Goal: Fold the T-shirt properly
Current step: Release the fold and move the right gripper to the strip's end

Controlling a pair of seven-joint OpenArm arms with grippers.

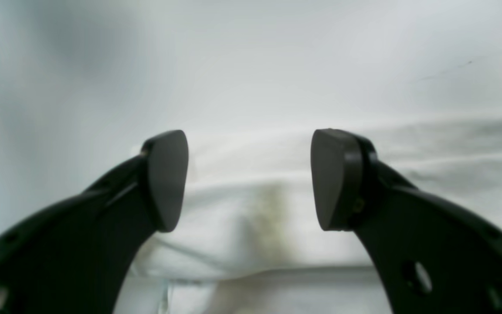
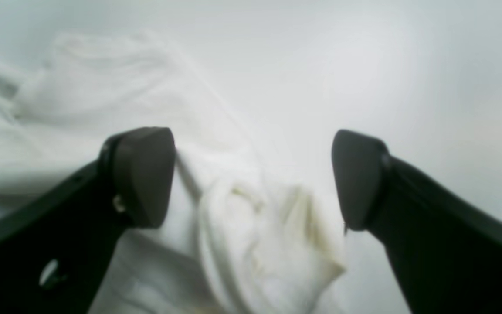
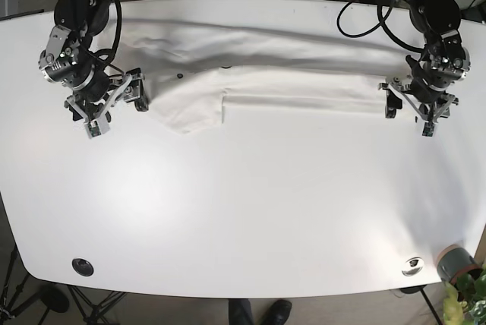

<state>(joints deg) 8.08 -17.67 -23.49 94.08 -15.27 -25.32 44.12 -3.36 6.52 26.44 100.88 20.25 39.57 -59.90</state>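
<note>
White shirt [image 3: 258,74] spread in a long band across the far half of the table [image 3: 243,211], reaching from one gripper to the other. Folded into a narrow strip at the base view's right; at the left, a loose flap hanging down to a blunt point, with a short dark crease beside it.

Left gripper [image 1: 249,179] at the strip's end on the base view's right, jaws wide apart, holding nothing. Between the fingers [image 1: 166,181] in the left wrist view: a folded edge of the shirt [image 1: 251,226], layered, with a faint yellowish smudge on the cloth midway between the pads. Bare table beyond the fingertips. More folds of cloth running off past the right-hand finger. Whether the pads touch the cloth: cannot tell, view too blurred.

Right gripper [image 2: 253,179] at the shirt's other end, on the base view's left, also spread wide and empty. Between its fingers [image 2: 144,176] in the right wrist view: a bunched, rumpled corner of the shirt [image 2: 259,235], crumpled into soft ridges with slight yellowish shading. Cloth lies close against the left-hand finger and stretches away behind it in loose wrinkles; beside the right-hand finger [image 2: 357,179], mostly bare table, the bunched corner ending just short of its pad.

In the base view, right gripper [image 3: 114,101] beside the flap's edge, left gripper [image 3: 410,101] just past the strip's end.
</note>
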